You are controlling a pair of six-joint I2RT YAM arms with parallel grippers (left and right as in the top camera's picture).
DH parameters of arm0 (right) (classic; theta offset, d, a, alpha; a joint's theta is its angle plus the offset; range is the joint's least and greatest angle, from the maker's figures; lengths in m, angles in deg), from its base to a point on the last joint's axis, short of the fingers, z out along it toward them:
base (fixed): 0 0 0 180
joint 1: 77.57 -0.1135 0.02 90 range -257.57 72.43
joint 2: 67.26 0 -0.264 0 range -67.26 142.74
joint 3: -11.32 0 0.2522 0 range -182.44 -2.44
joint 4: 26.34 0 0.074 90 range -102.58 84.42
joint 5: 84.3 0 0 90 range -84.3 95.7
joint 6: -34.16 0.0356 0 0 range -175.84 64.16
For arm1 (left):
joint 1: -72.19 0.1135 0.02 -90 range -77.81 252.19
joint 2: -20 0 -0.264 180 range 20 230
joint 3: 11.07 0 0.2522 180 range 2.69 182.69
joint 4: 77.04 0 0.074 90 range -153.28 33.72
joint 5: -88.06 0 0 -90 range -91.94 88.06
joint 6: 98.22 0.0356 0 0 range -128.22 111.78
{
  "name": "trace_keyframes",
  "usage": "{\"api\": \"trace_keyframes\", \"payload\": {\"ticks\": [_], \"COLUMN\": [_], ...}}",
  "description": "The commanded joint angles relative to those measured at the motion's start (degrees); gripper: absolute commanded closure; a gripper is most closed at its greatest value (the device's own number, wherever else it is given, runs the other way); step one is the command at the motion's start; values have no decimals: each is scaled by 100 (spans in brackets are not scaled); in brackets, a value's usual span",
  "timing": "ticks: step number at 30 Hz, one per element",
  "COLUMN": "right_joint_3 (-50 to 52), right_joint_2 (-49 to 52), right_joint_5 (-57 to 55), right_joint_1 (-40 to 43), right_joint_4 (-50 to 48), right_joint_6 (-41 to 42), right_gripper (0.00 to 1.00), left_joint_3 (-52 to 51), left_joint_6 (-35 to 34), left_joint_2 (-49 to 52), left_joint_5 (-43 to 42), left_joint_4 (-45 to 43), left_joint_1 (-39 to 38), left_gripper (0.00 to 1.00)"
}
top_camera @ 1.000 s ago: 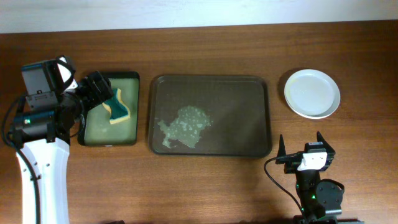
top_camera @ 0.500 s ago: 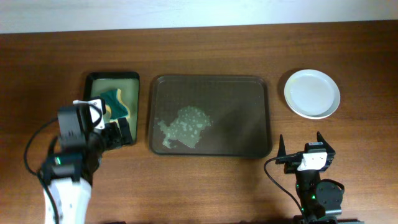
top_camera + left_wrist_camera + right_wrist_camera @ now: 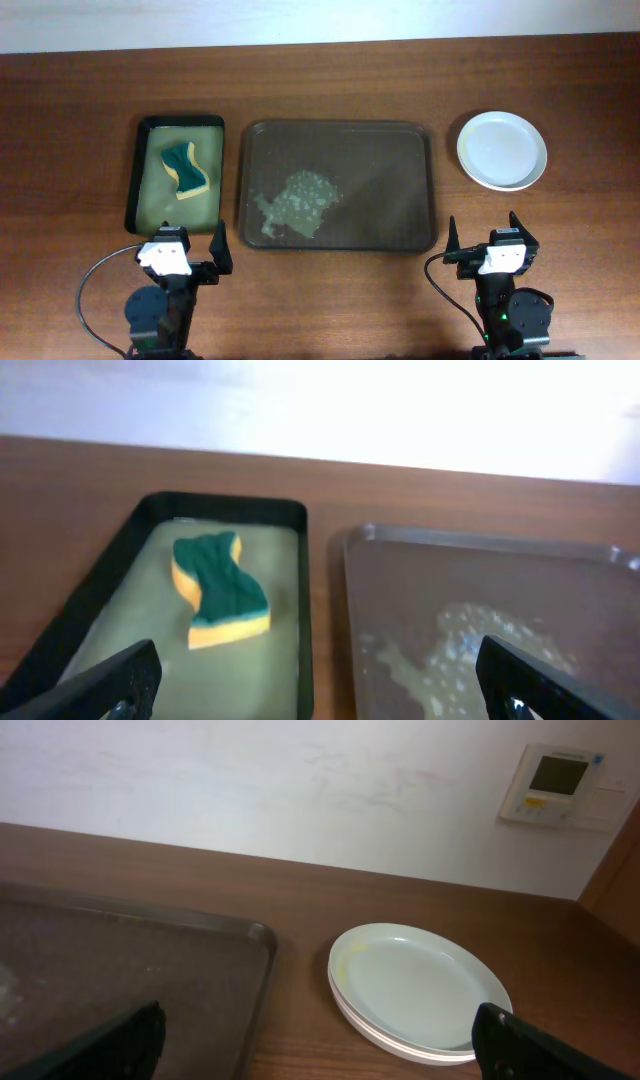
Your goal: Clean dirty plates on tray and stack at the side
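Note:
The white plates (image 3: 502, 150) sit stacked on the table to the right of the dark brown tray (image 3: 400, 150); the right wrist view shows the stack (image 3: 418, 990) with a faint yellow smear on the top plate. The tray holds no plates, only a patch of soapy foam (image 3: 295, 205). My left gripper (image 3: 186, 247) is open and empty at the front edge, below the black tray. My right gripper (image 3: 483, 237) is open and empty at the front edge, below the brown tray's right corner. The brown tray also shows in the left wrist view (image 3: 580, 575) and the right wrist view (image 3: 150, 970).
A smaller black tray (image 3: 145, 190) with a greenish inside stands left of the brown tray and holds a green and yellow sponge (image 3: 187, 169), which also shows in the left wrist view (image 3: 220, 590). A wall panel (image 3: 556, 782) hangs at the back.
My left arm has pulled back from over the black tray to the table's front edge, leaving the sponge in the black tray. The right arm has not moved.

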Motion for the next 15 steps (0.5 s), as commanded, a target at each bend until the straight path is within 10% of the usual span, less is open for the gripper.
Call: {"api": "trace_keyframes", "payload": {"ticks": [1, 15], "right_joint_3": [31, 31], "right_joint_2": [-44, -44], "right_joint_5": [-90, -90], "right_joint_1": [-37, -37], "right_joint_4": [39, 39], "right_joint_6": [50, 50], "right_gripper": [2, 2], "left_joint_3": [-387, -577], "left_joint_6": [109, 238], "left_joint_2": [-323, -1550], "left_joint_5": [149, 551], "left_joint_4": [-485, 240], "left_joint_1": [-26, -302], "left_gripper": [1, 1]}}
